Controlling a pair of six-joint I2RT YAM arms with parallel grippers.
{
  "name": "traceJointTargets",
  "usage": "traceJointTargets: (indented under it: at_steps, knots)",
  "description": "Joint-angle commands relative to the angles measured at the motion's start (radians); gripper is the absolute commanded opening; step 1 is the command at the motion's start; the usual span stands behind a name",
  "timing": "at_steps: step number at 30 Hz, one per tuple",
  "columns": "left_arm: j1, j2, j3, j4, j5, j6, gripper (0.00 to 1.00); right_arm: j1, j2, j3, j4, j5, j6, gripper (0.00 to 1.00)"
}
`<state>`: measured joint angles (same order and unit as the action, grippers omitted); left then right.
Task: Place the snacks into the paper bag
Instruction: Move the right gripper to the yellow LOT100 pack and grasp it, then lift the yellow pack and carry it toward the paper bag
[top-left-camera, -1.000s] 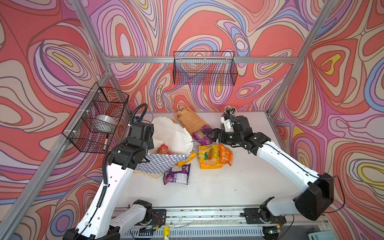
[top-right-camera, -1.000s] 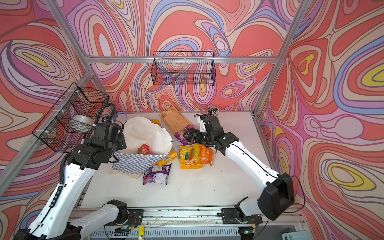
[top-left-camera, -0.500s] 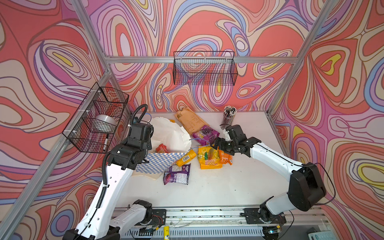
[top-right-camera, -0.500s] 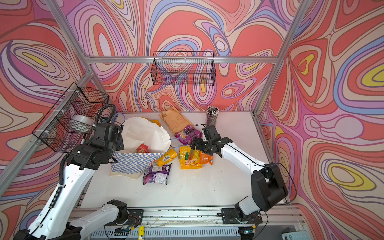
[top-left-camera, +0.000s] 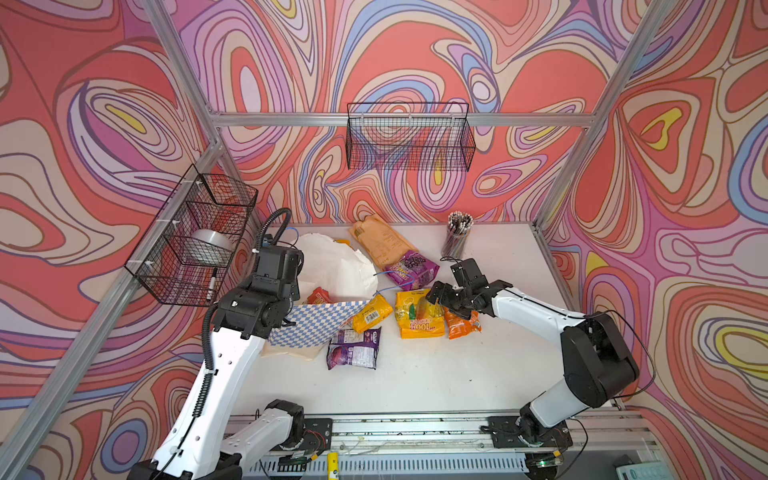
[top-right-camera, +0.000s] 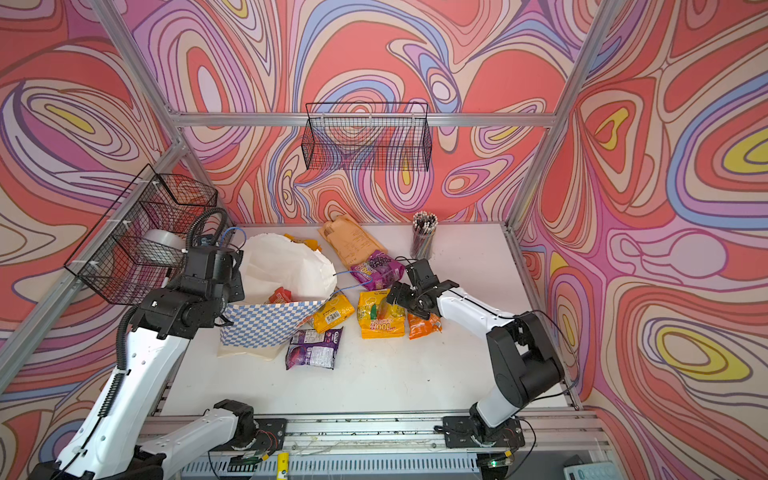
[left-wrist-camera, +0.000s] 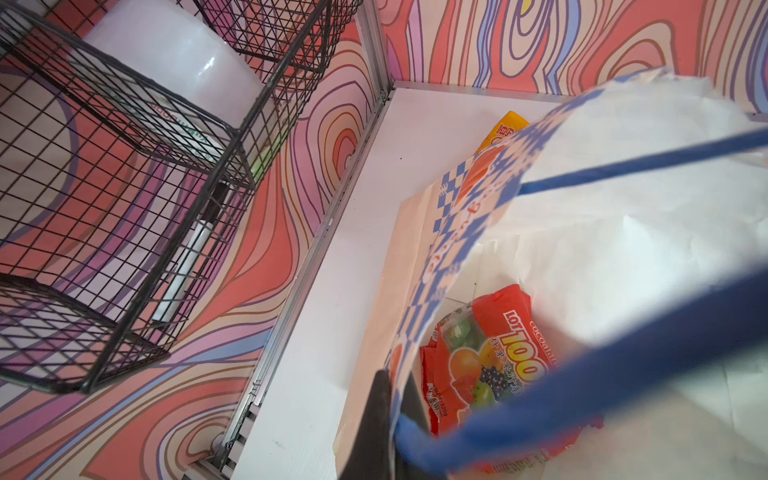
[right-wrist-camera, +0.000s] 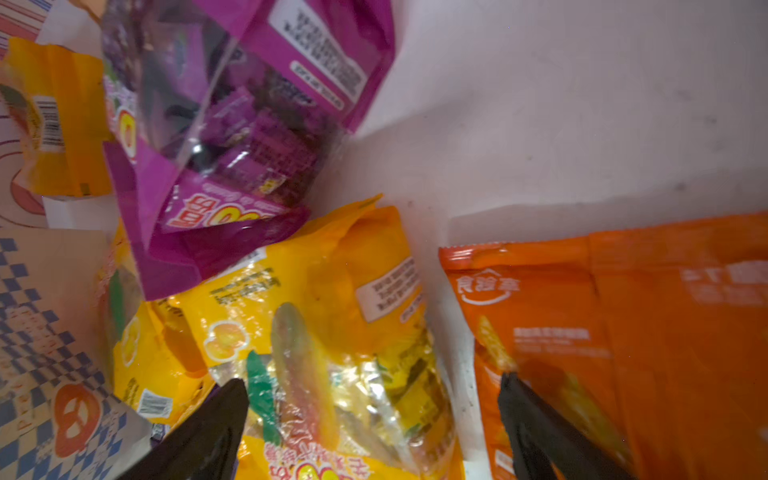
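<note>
Your right gripper (right-wrist-camera: 372, 386) hangs wide open with one finger over the orange packet and the other over the large yellow packet (top-left-camera: 417, 313) — long axis seemingly near-to-far, just right of the paper bag (top-left-camera: 316, 326), whose rim your left gripper (left-wrist-camera: 395, 399) clamps, jaws closed.

The left gripper (left-wrist-camera: 395, 415) is cut off by the left wrist view's edge, and in both top views its own wrist housing and the paper bag (top-left-camera: 316, 328) hide it. A blurred blue cord handle (left-wrist-camera: 582, 380) crosses the red packet (left-wrist-camera: 478, 345), covering part of it. In the right wrist view only two dark tips of the right gripper (right-wrist-camera: 372, 381) show, the orange packet (right-wrist-camera: 623, 332) runs off the frame, and in a top view a yellow packet (top-left-camera: 342, 241) behind the bag shows just a corner.
</note>
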<state>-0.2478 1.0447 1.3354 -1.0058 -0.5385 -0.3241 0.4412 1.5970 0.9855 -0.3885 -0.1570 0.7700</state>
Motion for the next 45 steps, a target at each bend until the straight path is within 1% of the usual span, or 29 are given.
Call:
traceJointTargets:
  at_steps: [1,4,9,11,13,14,16,18,19,20,21,22,25,30,33,36,38,41,43,45]
  knots:
    - [0.005,-0.021,0.004,0.011,0.071,0.014,0.0,-0.002,0.029,-0.021,0.056,-0.052,-0.04,0.97]
    - [0.006,-0.018,0.002,0.016,0.124,0.014,0.0,0.002,0.056,-0.032,0.123,-0.137,-0.071,0.95]
    - [0.007,-0.006,0.014,0.003,0.206,0.02,0.0,0.003,0.13,-0.009,0.127,-0.197,-0.126,0.92]
    - [0.005,0.0,0.021,-0.009,0.233,0.021,0.0,0.002,0.161,-0.003,0.122,-0.186,-0.13,0.87]
    - [0.006,0.002,0.028,-0.016,0.256,0.023,0.0,0.003,0.19,-0.01,0.127,-0.164,-0.128,0.8]
    - [0.006,0.003,0.031,-0.019,0.27,0.027,0.0,0.002,0.2,-0.014,0.132,-0.155,-0.124,0.75]
    - [0.006,0.004,0.04,-0.028,0.289,0.034,0.0,0.002,0.194,-0.022,0.155,-0.166,-0.12,0.61]
    - [0.007,0.016,0.053,-0.044,0.305,0.044,0.0,0.003,0.181,-0.027,0.175,-0.202,-0.117,0.36]
    - [0.005,0.02,0.057,-0.049,0.316,0.048,0.0,0.003,0.141,-0.024,0.173,-0.21,-0.117,0.22]
    - [0.005,0.023,0.06,-0.051,0.333,0.055,0.0,0.002,0.118,-0.02,0.165,-0.216,-0.115,0.12]
    - [0.005,0.023,0.063,-0.052,0.351,0.06,0.0,0.002,0.091,-0.018,0.154,-0.219,-0.115,0.03]
    - [0.005,0.024,0.066,-0.053,0.369,0.063,0.0,0.004,0.053,-0.015,0.138,-0.211,-0.113,0.0]
    - [0.006,0.023,0.075,-0.051,0.4,0.066,0.0,0.002,-0.053,0.011,0.057,-0.146,-0.114,0.0]
    - [0.006,0.036,0.115,-0.073,0.449,0.075,0.0,0.002,-0.195,0.109,-0.13,0.053,-0.131,0.0]
    - [0.006,0.037,0.119,-0.071,0.493,0.08,0.0,0.003,-0.265,0.18,-0.184,0.143,-0.175,0.0]
    - [0.006,0.034,0.115,-0.065,0.52,0.082,0.0,0.011,-0.306,0.277,-0.189,0.149,-0.234,0.0]
    - [0.006,0.035,0.109,-0.06,0.528,0.082,0.0,0.051,-0.307,0.349,-0.164,0.147,-0.29,0.0]
    - [0.006,0.04,0.101,-0.054,0.535,0.082,0.0,0.172,-0.272,0.426,-0.104,0.206,-0.399,0.0]
    - [0.005,0.046,0.099,-0.052,0.537,0.08,0.0,0.246,-0.225,0.474,-0.063,0.202,-0.469,0.0]
    - [0.006,0.051,0.099,-0.051,0.533,0.077,0.0,0.296,-0.176,0.504,-0.011,0.181,-0.528,0.0]
